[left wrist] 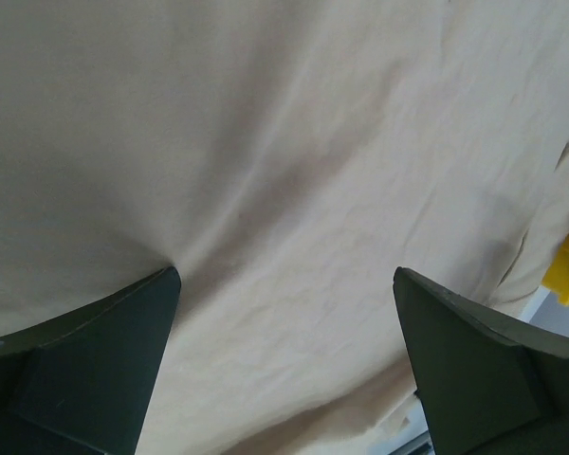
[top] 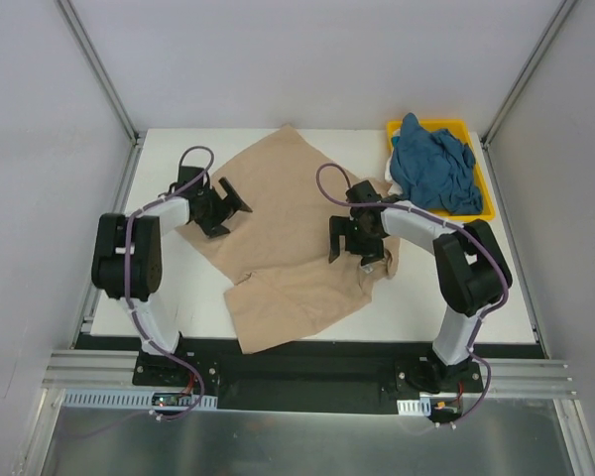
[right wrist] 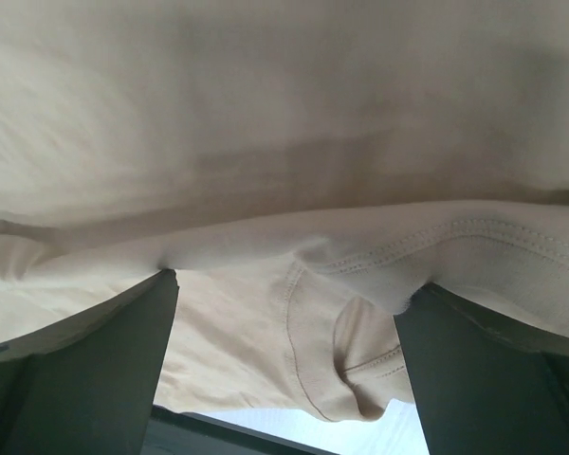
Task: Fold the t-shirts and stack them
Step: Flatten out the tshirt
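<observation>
- far right corner first: a yellow tray (top: 431,125) holds the teal shirt (top: 434,171), bunched in a heap that fills it and rises over the rim.
- to the left, the tan shirt (top: 283,223) lies on the white table (top: 178,288), across the middle, its right side close to the tray.
- the left gripper (top: 234,220) is over the tan shirt's left edge, jaws spread wide, nothing in them. its wrist view shows only smooth cloth close under the fingers (left wrist: 123,351).
- the right gripper (top: 352,253) is over the shirt's right side, jaws just as wide, gripping nothing. its wrist view shows rumpled folds and stitched hems between the fingers (right wrist: 95,370).
- both arms reach in over the cloth and cover parts of its side edges.
- the tan shirt's long axis runs from the far middle of the table toward the near edge, leaning left. the far part lies flat, the near part is creased, and its nearest corner reaches the table's front edge.
</observation>
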Controlling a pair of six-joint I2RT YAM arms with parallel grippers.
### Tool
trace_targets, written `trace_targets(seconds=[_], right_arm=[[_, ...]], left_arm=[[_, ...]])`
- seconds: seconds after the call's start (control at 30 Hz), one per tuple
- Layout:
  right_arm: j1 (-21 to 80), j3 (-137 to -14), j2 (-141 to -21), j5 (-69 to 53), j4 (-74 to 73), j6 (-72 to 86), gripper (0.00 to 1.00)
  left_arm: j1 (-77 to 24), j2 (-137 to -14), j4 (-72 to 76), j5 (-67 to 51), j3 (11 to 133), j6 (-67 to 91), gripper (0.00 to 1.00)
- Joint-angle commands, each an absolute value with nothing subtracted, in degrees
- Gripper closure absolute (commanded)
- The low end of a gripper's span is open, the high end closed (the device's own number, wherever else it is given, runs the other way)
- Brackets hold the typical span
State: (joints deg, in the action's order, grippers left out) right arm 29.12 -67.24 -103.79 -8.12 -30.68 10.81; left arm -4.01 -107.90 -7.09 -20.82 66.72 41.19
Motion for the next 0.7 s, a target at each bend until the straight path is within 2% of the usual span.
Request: trace_targets(seconds=[0.0, 0.2, 0.37, 0.43, 0.5, 0.67], right_arm=[[29.0, -69.2, -106.0, -9.6, -29.4, 9.8, 0.04], [29.3, -71.6, -108.0, -12.2, -29.3, 4.7, 0.04], [29.8, -79.2, -112.0, -12.7, -30.8, 0.4, 0.04], [30.5, -83.0, -113.2, -7.4, -34.9, -3.3, 0.03], [31.7, -87.4, -113.5, -0.7, -37.3, -8.9, 0.02], [32.6, -91.8, -111.2, 0.5, -36.6, -16.2, 0.02]], left_arm=[[-3.4, -98.6, -14.2, -12.8, 51.9, 41.2, 0.01], [-2.9, -80.6, -19.0, -5.8, 36.5, 43.5, 0.01], [-3.0, -67.5, -21.3, -7.9, 29.3, 47.9, 0.01], [-3.0, -62.6, -21.8, -9.7, 27.7, 48.7, 0.01], [-3.0, -59.7, -23.2, -11.0, 28.5, 45.5, 0.01], [-3.0, -57.5, -28.0, -3.9, 40.7, 40.3, 0.01]])
